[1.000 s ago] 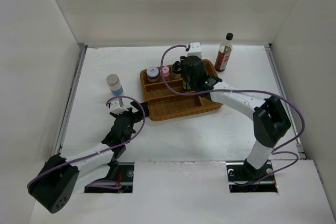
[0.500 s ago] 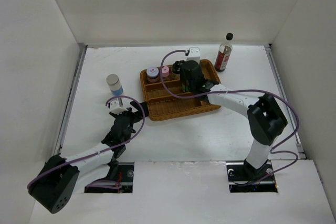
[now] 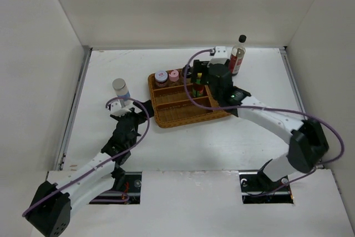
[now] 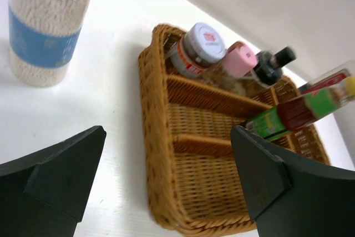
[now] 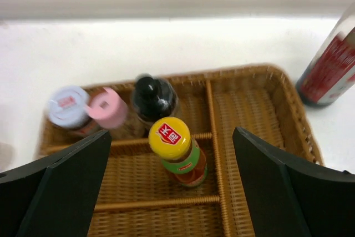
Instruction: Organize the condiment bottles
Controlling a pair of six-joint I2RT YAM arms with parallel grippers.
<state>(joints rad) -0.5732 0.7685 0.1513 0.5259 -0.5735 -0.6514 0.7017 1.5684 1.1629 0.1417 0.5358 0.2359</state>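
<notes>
Condiment bottles: six in all, four inside the brown wicker divided tray (image 3: 178, 110) and two on the white table (image 3: 111, 65) outside it.
Tray's back row: purple-white-topped shaker (image 3: 161, 77), pink-topped shaker (image 3: 174, 75) and black-topped shaker (image 3: 187, 73) stand side by side, counted from the tray's left end.
Yellow-capped green-red sauce bottle (image 5: 178, 156): stands in the tray's middle row, just in front of the black-topped shaker and just left of the crosswise divider.
Right pincer (image 5: 170, 135): above the tray, jaws spread wide to either side of the yellow-capped bottle. Neither finger touches it and nothing is held.
Left pincer (image 4: 167, 137): jaws spread wide and empty, just off the tray's left end, facing the tray.
Grey-lidded blue-labelled jar (image 3: 120, 90): upright on the table, left of the tray and clear of it, near the left pincer.
Tall dark red black-capped bottle (image 3: 237, 56): upright on the table, just outside the tray's back right corner.
</notes>
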